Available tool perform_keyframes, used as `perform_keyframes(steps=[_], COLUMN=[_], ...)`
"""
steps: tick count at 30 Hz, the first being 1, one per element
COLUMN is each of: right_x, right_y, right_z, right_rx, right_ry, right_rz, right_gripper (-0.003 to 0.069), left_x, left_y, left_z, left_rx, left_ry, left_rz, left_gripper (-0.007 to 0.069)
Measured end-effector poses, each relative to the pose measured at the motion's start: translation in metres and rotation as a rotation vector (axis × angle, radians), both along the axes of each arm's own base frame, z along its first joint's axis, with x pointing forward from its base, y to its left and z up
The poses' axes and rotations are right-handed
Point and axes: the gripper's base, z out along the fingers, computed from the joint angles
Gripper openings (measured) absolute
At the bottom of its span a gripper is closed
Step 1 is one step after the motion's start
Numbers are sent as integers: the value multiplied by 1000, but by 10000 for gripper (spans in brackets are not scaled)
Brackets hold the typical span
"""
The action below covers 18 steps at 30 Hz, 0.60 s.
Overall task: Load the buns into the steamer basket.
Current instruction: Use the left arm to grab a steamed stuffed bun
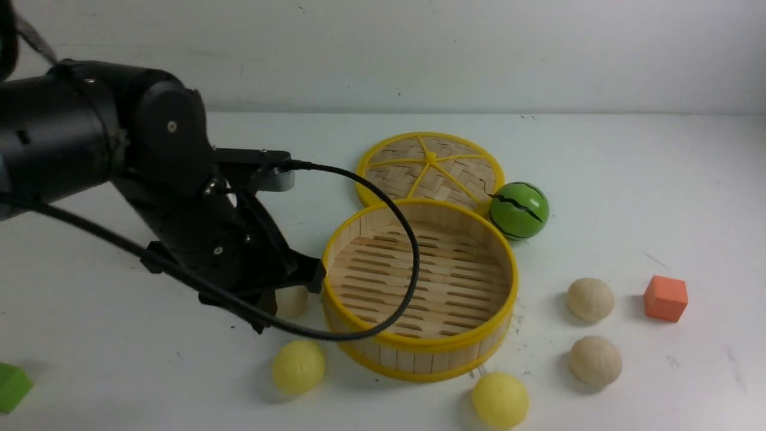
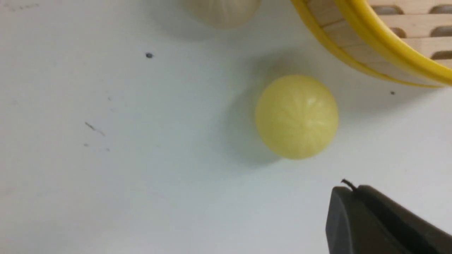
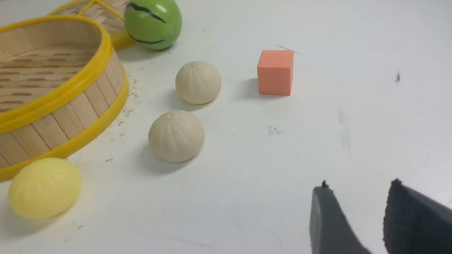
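Starting big: watching the left arm reaching in low, with the left claw hanging right at the rim of the steamer basket, pinched fully shut and carrying nothing. Seeing the basket just beyond that claw tip, so close from the front camera that calling contact is impossible. Counting no bun inside yet, so judging this as the very opening of the job.

Now down to the buns. Spotting a cream bun tucked right beneath the shut claw, half hidden behind it. Spotting a yellow bun lying near the basket wall, clear of the fingertip in the wrist camera. Finding no long axis on these round shapes, so allowing any wrist angle. Needing those jaws spread first, though, before dropping over either one.

Over to the right claw: standing parted, gripping nothing, out of the front camera. Facing a nearer cream bun, a farther cream bun and a second yellow bun, all well ahead of it, toward the basket. Calling the left claw nearer for its two buns, the right for those three.
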Motion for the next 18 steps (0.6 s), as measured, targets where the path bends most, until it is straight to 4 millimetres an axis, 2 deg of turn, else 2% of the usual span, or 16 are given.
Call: perform_keyframes(steps=[2, 3, 4, 5, 8, 13, 18], right_x=[0, 0, 0, 0, 0, 0, 0], right_y=[0, 0, 0, 0, 0, 0, 0], right_z=[0, 0, 0, 0, 0, 0, 0], right_rx=[0, 0, 0, 0, 0, 0, 0], right_ry=[0, 0, 0, 0, 0, 0, 0], right_rz=[0, 0, 0, 0, 0, 0, 0], right_gripper=[241, 241, 241, 241, 241, 241, 241], left_x=[18, 18, 30, 31, 51, 72, 83], left_y=[-6, -6, -10, -10, -9, 5, 3], left_z=[-9, -9, -14, -14, -21, -28, -41], left_rx=[34, 36, 49, 50, 41, 25, 14], left_ry=[9, 10, 16, 16, 27, 35, 2], left_rz=[-13, -14, -24, -25, -21, 9, 10], left_gripper=[-13, -13, -13, -13, 6, 115, 206])
